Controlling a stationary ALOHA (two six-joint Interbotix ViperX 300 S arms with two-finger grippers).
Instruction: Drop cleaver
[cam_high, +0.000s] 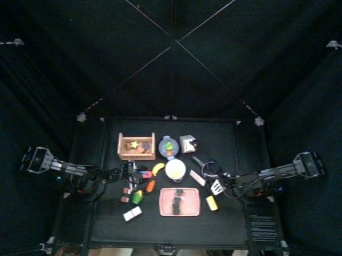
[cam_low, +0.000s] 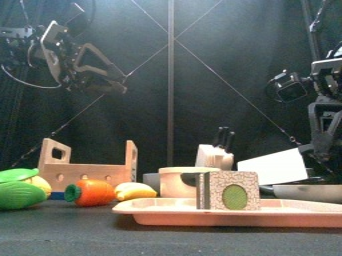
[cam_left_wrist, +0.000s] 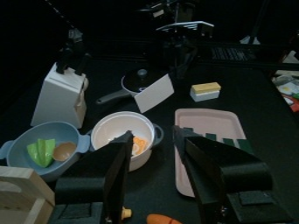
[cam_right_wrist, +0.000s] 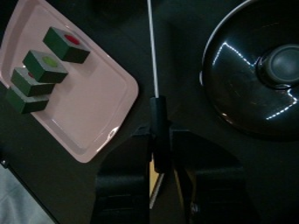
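The cleaver (cam_right_wrist: 153, 52) hangs above the table with my right gripper (cam_right_wrist: 155, 131) shut on its short dark handle. In the right wrist view its whitish blade shows edge-on as a thin line, over the gap between the pink board (cam_right_wrist: 87, 101) and the black frying pan (cam_right_wrist: 257, 70). In the front view the blade (cam_low: 274, 167) slants at the right, under the right gripper (cam_low: 325, 135). From the left wrist view the cleaver (cam_left_wrist: 155, 92) is seen flat-on beside the pan (cam_left_wrist: 135, 84). The left gripper (cam_low: 88, 66) is open and held high at the left, nothing between its jaws.
Several green-topped blocks (cam_right_wrist: 47, 66) lie on the pink board (cam_low: 160, 210). A wooden crate (cam_low: 88, 166), carrot (cam_low: 91, 190), white bowl (cam_left_wrist: 122, 140), blue bowl (cam_left_wrist: 14, 153), knife block (cam_left_wrist: 59, 92) and small pale block (cam_left_wrist: 205, 90) crowd the table.
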